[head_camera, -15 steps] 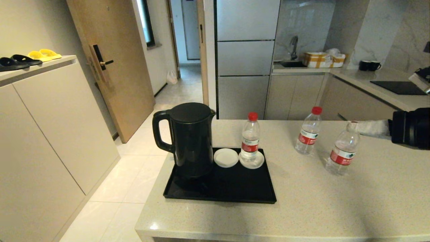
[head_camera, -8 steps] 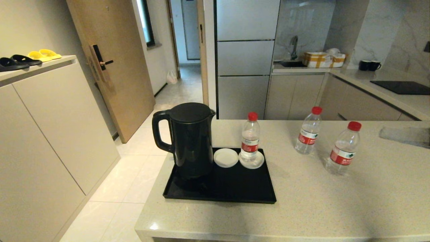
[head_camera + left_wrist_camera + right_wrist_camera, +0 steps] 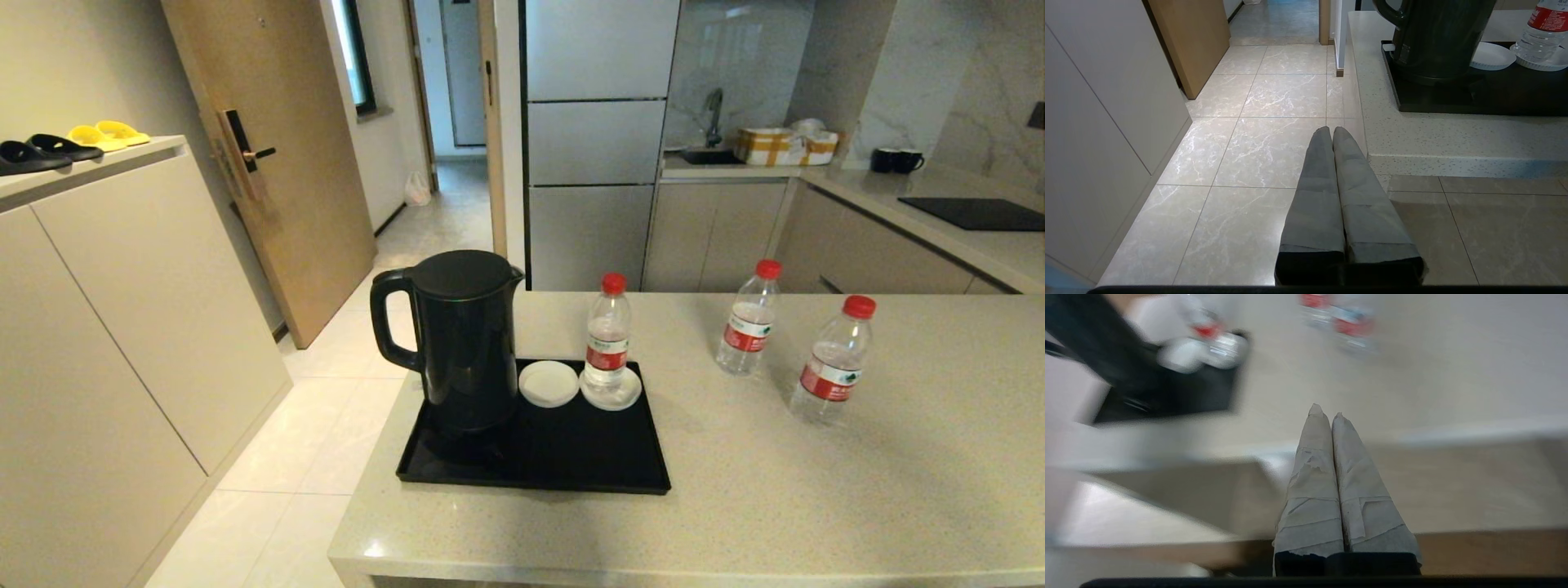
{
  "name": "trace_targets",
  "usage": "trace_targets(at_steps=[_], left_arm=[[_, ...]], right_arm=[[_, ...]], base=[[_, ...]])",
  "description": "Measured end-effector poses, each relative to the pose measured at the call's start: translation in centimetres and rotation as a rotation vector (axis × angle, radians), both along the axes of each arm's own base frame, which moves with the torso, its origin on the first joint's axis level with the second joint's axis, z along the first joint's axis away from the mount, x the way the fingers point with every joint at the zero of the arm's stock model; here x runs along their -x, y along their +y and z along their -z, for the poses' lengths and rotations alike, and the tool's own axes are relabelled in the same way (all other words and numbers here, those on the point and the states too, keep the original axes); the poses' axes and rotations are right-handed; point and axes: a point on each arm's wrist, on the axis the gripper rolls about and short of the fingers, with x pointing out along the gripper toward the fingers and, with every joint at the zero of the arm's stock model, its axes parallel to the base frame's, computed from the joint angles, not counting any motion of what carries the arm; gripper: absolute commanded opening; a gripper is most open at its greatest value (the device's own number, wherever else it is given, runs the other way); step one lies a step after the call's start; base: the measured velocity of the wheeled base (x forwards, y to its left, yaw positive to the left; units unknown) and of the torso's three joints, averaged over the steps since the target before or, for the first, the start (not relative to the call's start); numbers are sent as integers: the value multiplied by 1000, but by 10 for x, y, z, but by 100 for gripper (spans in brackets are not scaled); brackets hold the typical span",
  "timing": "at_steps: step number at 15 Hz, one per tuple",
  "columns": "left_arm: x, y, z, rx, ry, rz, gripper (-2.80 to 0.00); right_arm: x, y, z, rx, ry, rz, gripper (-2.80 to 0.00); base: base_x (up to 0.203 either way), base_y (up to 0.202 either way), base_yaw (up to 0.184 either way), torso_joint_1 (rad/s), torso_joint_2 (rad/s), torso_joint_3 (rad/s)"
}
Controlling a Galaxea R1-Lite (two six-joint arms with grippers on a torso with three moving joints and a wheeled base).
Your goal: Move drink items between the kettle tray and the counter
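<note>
One red-capped water bottle (image 3: 607,341) stands on a white saucer (image 3: 611,394) in the black kettle tray (image 3: 571,465), beside the black kettle (image 3: 463,339). Two more bottles stand on the beige counter (image 3: 816,490) to the right: a far bottle (image 3: 747,328) and a nearer bottle (image 3: 833,359). Neither arm shows in the head view. My left gripper (image 3: 1332,130) is shut and empty, low over the floor beside the counter's left edge. My right gripper (image 3: 1326,410) is shut and empty, pulled back in front of the counter's front edge.
A second, bare white saucer (image 3: 549,383) lies in the tray next to the kettle. A tall cabinet (image 3: 98,310) with slippers on top stands to the left across a tiled floor gap. A kitchen run with sink and black cooktop (image 3: 971,212) lies behind.
My right arm has withdrawn from beside the nearer counter bottle and left the head view. That bottle stays upright on the counter. The other bottles have not moved.
</note>
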Motion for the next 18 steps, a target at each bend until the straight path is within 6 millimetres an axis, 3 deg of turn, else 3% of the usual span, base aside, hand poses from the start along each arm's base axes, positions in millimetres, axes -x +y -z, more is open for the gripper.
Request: trace_targets(at_steps=[1,3,5,6,8,12,14,18], left_arm=[[0,0,0,0,0,0,-280],[0,0,0,0,0,0,-280],[0,0,0,0,0,0,-280],[0,0,0,0,0,0,-280],[0,0,0,0,0,0,-280],[0,0,0,0,0,0,-280],[0,0,0,0,0,0,-280],[0,0,0,0,0,0,-280]], right_arm=[[27,-1,18,44,-25,26,-280],[62,-2,49,74,-34,84,-280],[72,0,70,44,-18,36,-280],[65,1,78,27,-22,-9,-280],[33,3,96,16,-39,-56,-280],[-40,3,161,69,-70,-74,-280],[-54,3,173,90,-153,-61,-280],[-59,2,166,108,-297,-44,-280]], base=[[0,0,0,0,0,0],[0,0,0,0,0,0],[0,0,0,0,0,0],[0,0,0,0,0,0],[0,0,0,0,0,0],[0,0,0,0,0,0],[0,0,0,0,0,0],[0,0,0,0,0,0]])
